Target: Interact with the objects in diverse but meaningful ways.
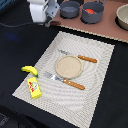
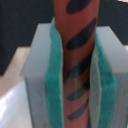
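Observation:
My gripper (image 1: 49, 20) hangs above the table's far corner at the exterior view's left. In the wrist view it is shut on a brown sausage (image 2: 77, 30) with dark stripes, clamped between the teal pads (image 2: 55, 80). A yellow banana (image 1: 29, 70) lies at the edge of the placemat at the exterior view's left. A yellow rectangular box (image 1: 34, 87) with red marks lies on the mat's near corner. A red round fruit (image 1: 90, 10) sits inside a grey pot (image 1: 93, 16) at the back.
A round tan plate (image 1: 68, 67) sits mid-placemat (image 1: 95, 95), with a knife (image 1: 80, 57) behind it and a fork (image 1: 64, 80) in front. A second grey pot (image 1: 70, 9) and a bowl (image 1: 123, 17) stand on the back wooden board.

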